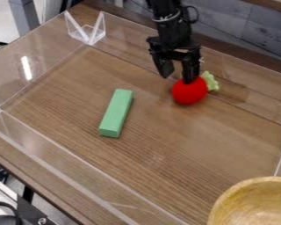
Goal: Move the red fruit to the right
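The red fruit (189,90) lies on the wooden table, round and bright red, with a pale-green tuft (210,83) at its right end. My gripper (177,72) hangs just above and slightly left of it, black fingers spread open with nothing between them. The fingertips end close to the fruit's top left; I cannot tell whether they touch it.
A long green block (116,112) lies left of the fruit. Clear acrylic walls (25,53) enclose the wooden table, with a clear corner bracket (87,31) at the back left. A wooden bowl rim (258,204) shows at the bottom right.
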You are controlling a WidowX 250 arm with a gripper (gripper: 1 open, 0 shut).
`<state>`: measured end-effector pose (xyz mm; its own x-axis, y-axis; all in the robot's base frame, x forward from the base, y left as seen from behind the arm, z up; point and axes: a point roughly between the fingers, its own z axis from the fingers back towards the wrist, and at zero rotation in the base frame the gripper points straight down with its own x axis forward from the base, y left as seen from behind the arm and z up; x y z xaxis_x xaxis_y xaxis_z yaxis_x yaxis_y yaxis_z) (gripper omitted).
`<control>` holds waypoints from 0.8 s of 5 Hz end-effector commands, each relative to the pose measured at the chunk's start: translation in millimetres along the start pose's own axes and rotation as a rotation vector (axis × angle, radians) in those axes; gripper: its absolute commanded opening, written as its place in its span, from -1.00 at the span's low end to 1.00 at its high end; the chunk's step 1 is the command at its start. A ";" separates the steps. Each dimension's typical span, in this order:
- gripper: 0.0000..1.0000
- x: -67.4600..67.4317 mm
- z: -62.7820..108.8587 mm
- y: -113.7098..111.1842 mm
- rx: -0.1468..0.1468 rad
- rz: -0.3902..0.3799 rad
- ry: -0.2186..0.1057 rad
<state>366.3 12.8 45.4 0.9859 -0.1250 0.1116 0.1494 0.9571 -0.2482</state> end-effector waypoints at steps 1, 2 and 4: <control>1.00 10.0 22.6 -16.7 0.021 -0.082 -0.079; 1.00 10.3 14.7 -21.3 0.023 -0.112 -0.075; 1.00 -15.5 27.5 -37.8 0.004 -0.198 -0.075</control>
<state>338.7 -12.4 57.9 0.9459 -0.2794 0.1647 0.3130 0.9194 -0.2380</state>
